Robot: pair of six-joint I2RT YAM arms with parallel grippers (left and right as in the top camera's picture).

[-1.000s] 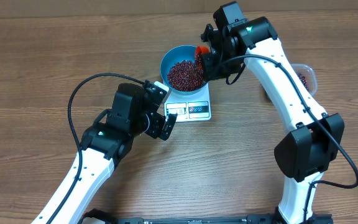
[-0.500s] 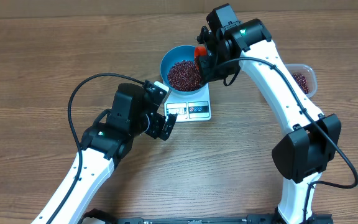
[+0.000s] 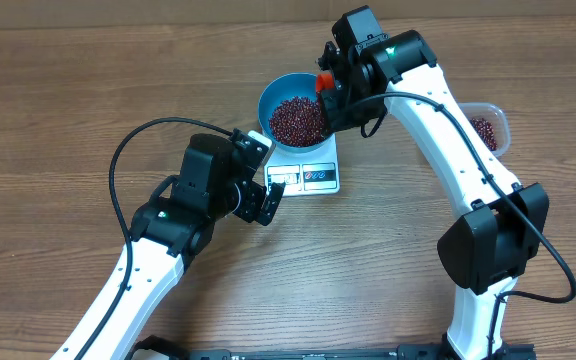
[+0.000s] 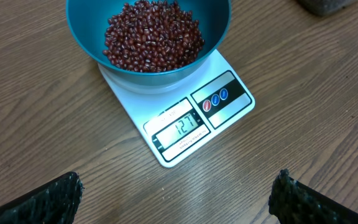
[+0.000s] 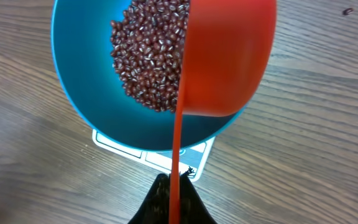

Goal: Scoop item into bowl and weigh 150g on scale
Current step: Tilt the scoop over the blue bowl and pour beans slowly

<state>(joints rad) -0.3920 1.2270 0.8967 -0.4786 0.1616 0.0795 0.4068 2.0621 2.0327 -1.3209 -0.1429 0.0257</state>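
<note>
The blue bowl point(image 3: 263, 103) stands on the white scale point(image 3: 318, 178) and holds a heap of dark red beans point(image 3: 296, 120). In the left wrist view the scale's display point(image 4: 188, 126) reads 127. My right gripper point(image 5: 174, 186) is shut on the thin handle of an orange-red scoop point(image 5: 229, 56). The scoop is tipped on its side over the right half of the bowl point(image 5: 73, 74), above the beans point(image 5: 145, 56). My left gripper point(image 4: 179, 182) hangs open over bare table just in front of the scale point(image 4: 229, 102), with nothing between its fingers point(image 4: 48, 202).
A clear plastic tub point(image 3: 490, 128) with more beans sits at the right, behind the right arm. One stray bean point(image 5: 348, 11) lies on the wooden table to the right of the bowl.
The right arm has shifted slightly left and back with the scoop over the bowl, then held still. The left arm has not moved.
</note>
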